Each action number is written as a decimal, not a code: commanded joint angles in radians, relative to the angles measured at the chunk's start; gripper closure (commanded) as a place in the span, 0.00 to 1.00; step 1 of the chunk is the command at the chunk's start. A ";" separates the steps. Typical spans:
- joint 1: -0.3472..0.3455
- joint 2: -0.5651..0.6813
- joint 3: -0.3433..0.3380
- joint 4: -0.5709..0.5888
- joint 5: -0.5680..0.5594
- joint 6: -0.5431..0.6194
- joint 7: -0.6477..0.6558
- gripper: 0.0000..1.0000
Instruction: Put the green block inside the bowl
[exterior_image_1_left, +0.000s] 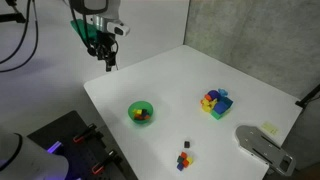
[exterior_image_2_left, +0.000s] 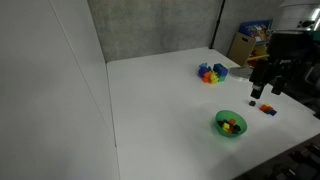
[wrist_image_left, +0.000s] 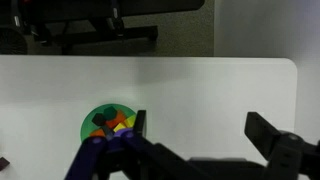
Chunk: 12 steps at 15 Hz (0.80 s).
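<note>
The bright-green bowl (exterior_image_1_left: 141, 112) sits on the white table and shows in both exterior views (exterior_image_2_left: 231, 124) and at the lower left of the wrist view (wrist_image_left: 92, 128). It holds small red, yellow and dark pieces. A tiny dark cube lies on the table next to tiny red and blue cubes (exterior_image_1_left: 183, 156), apart from the bowl; it also shows in an exterior view (exterior_image_2_left: 252, 103). My gripper (exterior_image_1_left: 109, 60) hangs open and empty above the table, away from the bowl and cubes (exterior_image_2_left: 265, 88). Its fingers (wrist_image_left: 200, 130) are spread.
A larger multicoloured block pile (exterior_image_1_left: 215, 101) stands farther back on the table (exterior_image_2_left: 211, 73). A grey flat object (exterior_image_1_left: 262, 146) lies at a table corner. A grey wall bounds the back, and boxes (exterior_image_2_left: 245, 45) stand beyond the table.
</note>
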 joint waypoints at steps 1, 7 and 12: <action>-0.003 0.000 0.002 0.003 0.000 -0.003 0.000 0.00; -0.014 0.017 0.006 0.011 -0.034 0.033 0.026 0.00; -0.046 0.057 -0.011 0.022 -0.088 0.114 0.040 0.00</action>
